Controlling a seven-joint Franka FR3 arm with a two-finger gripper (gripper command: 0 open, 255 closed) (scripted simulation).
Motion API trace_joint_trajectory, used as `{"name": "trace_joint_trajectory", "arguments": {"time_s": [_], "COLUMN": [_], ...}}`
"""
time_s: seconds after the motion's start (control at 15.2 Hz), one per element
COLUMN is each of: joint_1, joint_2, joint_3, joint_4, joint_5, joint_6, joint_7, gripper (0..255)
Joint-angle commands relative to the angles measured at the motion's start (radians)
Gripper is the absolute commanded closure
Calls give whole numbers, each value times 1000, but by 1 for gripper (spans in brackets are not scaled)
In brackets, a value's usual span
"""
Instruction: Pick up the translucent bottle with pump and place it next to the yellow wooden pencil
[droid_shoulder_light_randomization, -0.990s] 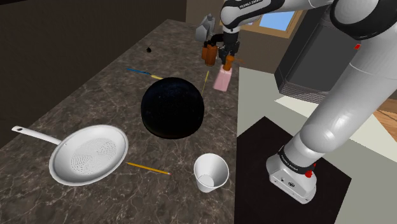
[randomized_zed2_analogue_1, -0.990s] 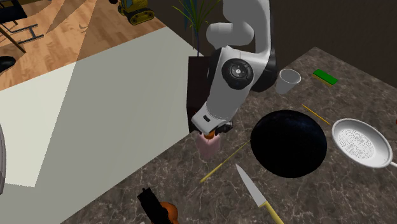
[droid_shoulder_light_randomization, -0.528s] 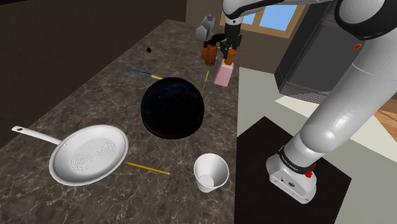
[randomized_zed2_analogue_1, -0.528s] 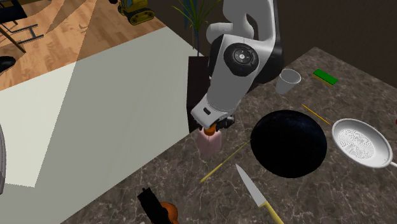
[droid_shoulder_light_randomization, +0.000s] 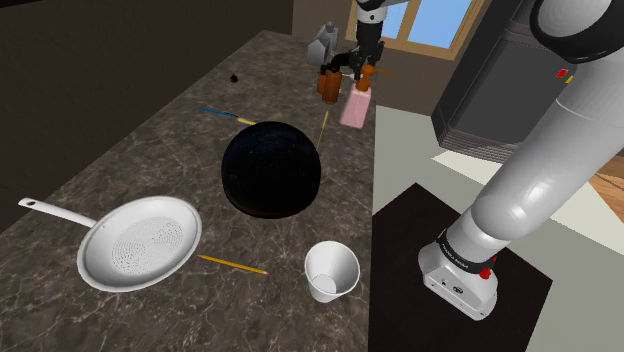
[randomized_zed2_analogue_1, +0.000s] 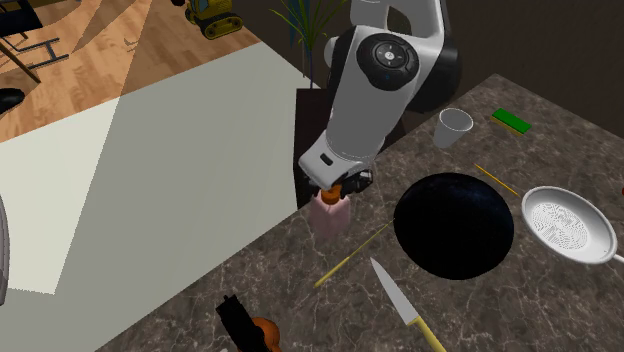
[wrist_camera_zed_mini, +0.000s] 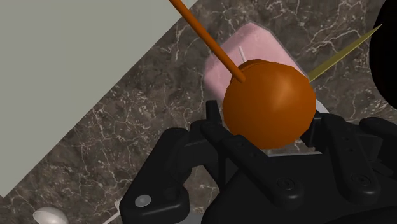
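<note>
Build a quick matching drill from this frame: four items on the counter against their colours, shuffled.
Items:
1. pump bottle
2. large round item
3. pan
4. small flat block

Colours:
A. green
B. white
C. pink body, orange top
D. black

Pairs: 1-C, 2-D, 3-B, 4-A

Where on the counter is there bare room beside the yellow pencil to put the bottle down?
Free: the strip between the pencil and the bowl. Also the wide patch between bowl, pan and knife. Crowded: the corner beyond the end effector, by the orange jar.
</note>
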Motion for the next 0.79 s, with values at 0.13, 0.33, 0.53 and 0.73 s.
{"name": "trace_joint_trajectory", "arguments": {"time_s": [0.13,0.33,0.53,0.73], "joint_1": [1,1,1,1], "joint_2": [-6,-7,-5,-1], "joint_3": [0,1,1,1], "joint_4": [48,87,129,174], "joint_5": [1,2,3,3], "joint_6": [-54,-94,-134,-175], "joint_7": [-6,-11,-16,-21], "gripper": [255,255,255,255]}}
